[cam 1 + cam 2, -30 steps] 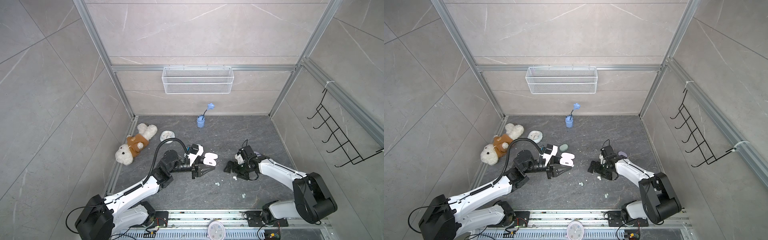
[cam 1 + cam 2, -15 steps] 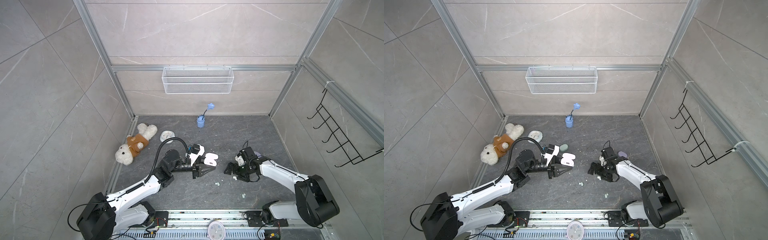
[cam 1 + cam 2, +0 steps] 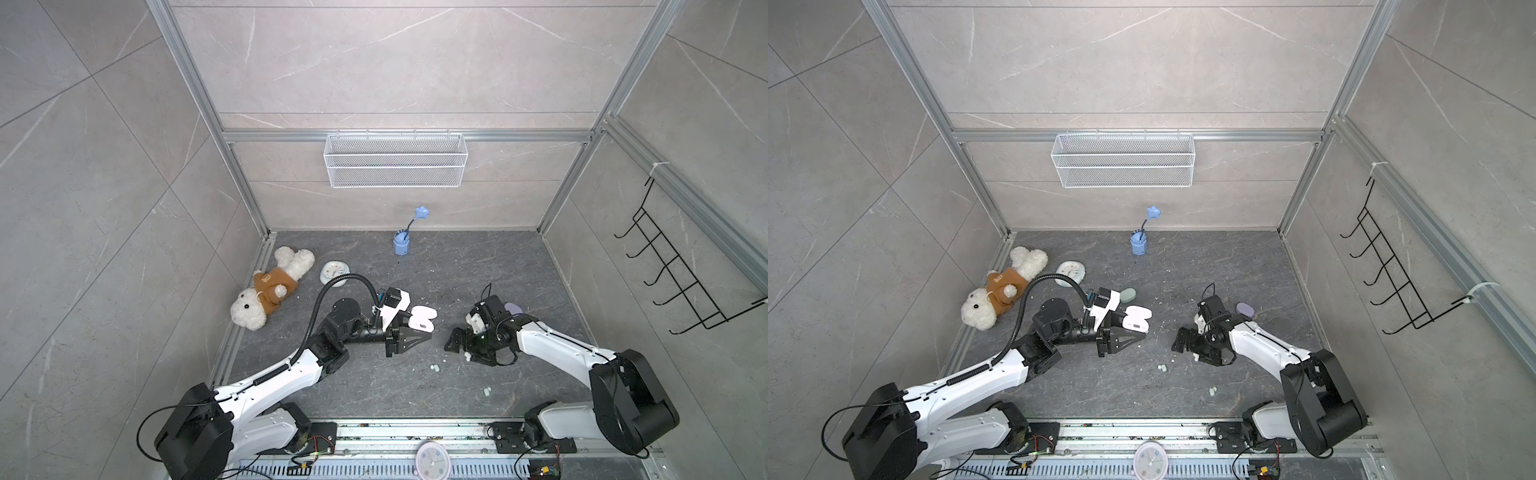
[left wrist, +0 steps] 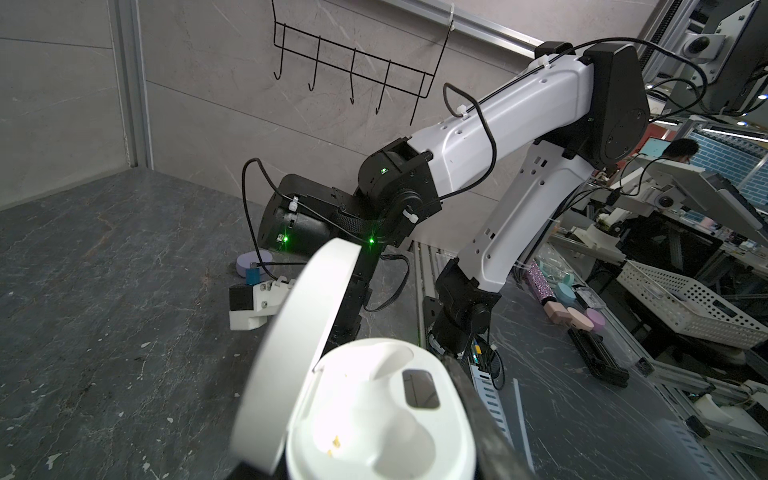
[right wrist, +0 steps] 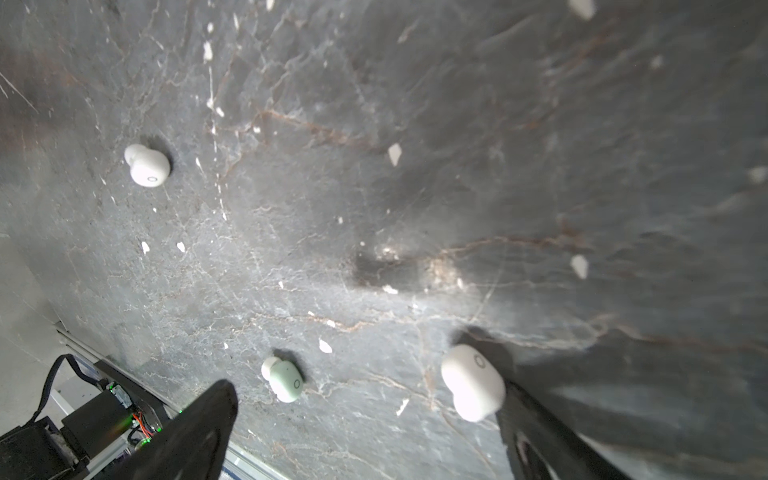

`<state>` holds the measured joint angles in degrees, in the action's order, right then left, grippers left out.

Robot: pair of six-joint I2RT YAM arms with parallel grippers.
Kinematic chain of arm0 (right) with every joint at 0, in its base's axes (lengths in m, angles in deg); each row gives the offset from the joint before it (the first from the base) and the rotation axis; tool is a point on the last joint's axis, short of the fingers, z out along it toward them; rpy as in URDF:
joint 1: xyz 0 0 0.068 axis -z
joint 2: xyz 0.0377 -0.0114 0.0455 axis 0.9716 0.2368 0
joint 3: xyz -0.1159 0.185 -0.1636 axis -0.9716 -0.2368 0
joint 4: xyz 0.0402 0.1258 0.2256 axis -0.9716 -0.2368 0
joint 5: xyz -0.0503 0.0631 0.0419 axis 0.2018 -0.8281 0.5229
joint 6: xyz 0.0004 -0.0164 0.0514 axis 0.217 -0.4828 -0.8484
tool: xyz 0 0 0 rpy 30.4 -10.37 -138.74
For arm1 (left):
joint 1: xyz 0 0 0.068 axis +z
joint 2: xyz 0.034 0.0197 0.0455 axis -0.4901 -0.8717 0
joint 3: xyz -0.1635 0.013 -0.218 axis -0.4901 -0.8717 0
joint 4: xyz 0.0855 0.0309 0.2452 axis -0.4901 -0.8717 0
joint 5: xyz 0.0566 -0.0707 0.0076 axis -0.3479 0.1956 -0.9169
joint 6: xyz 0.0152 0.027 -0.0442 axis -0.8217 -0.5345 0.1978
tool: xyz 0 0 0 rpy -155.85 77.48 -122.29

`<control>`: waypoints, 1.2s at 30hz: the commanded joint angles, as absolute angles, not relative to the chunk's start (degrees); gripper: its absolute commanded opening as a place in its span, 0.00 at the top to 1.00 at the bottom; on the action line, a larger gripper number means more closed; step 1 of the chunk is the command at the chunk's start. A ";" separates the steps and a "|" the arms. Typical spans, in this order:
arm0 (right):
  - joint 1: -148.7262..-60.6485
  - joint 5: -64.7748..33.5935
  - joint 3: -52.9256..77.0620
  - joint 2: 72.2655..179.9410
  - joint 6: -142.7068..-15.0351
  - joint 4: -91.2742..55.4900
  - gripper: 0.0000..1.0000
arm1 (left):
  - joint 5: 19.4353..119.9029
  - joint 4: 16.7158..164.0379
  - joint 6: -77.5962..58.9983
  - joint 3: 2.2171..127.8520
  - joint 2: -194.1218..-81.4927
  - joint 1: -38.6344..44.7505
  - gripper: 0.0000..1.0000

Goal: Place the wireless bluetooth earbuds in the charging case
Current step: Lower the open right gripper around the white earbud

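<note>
The white charging case hangs above the floor with its lid open, and my left gripper is shut on it. Both sockets of the case are empty in the left wrist view. My right gripper stands wide open, low over the floor. A white earbud lies against one of its fingers. A mint earbud lies near the other finger. A second white earbud lies farther off.
A lavender case lies behind the right wrist, and a mint case behind the left gripper. Two pale earbuds lie toward the front rail. A plush dog, a small clock and a blue cup stand farther back.
Both arms have shifted only slightly. The left gripper still holds the open case and the right gripper stays wide open over the floor.
</note>
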<state>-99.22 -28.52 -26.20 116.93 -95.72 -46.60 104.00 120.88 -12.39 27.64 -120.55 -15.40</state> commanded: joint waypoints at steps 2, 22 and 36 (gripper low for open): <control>-100.59 -28.12 -23.74 116.42 -96.39 -49.23 0.01 | 104.64 122.11 -12.62 30.04 -120.35 -15.67 0.80; -104.78 -24.46 -17.80 117.08 -96.06 -55.22 0.01 | 104.13 121.40 -12.82 30.25 -120.21 -15.65 0.80; -104.78 -21.22 -14.12 127.69 -91.50 -54.04 0.05 | 103.99 120.30 -13.49 30.56 -119.83 -15.65 0.80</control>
